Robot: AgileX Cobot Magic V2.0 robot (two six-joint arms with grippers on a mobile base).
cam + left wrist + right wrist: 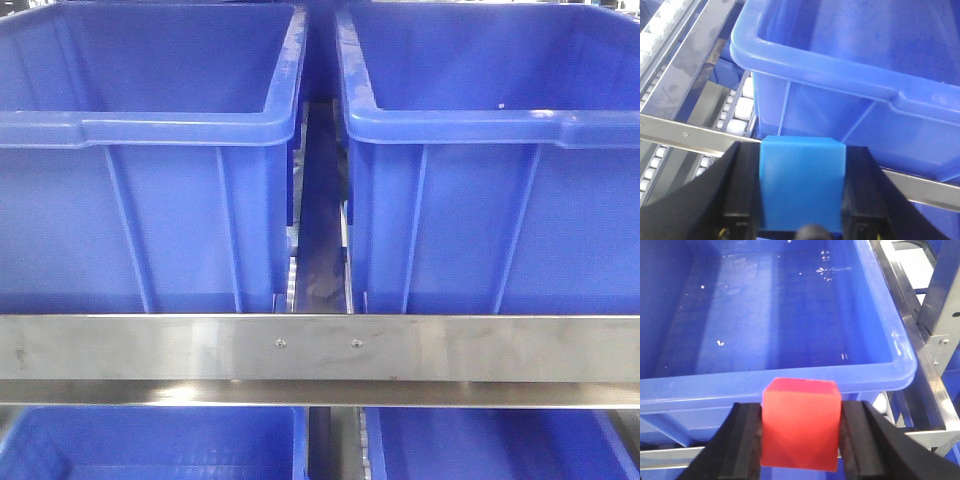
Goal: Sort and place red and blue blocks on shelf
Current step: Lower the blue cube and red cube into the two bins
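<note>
**Observer:** Left wrist view. What is in your jaws?

**Operator:** My left gripper (801, 197) is clenched on the blue block (802, 182), with one black finger (742, 190) pressed flat against each side face. The block hangs in front of the shelf's front rail (685, 132), close to the near left corner of a big blue bin (865, 65). White rollers (742, 107) run along the shelf beside that bin's left wall.

**Observer:** And the right wrist view?

**Operator:** My right gripper (801, 440) grasps the red block (801, 425) the same way, squeezed between both fingers. The block's top edge lines up with the near rim of an open bin (780, 315), about midway along that rim. I cannot tell whether the block is level with the rim or above it.

**Observer:** Front view?

**Operator:** On the upper tier of the shelf (320, 348), a left bin (150, 200) and a right bin (490, 200) stand side by side behind the steel rail, with a narrow gap between them. The rims of two lower bins (150, 445) show beneath the rail.
</note>
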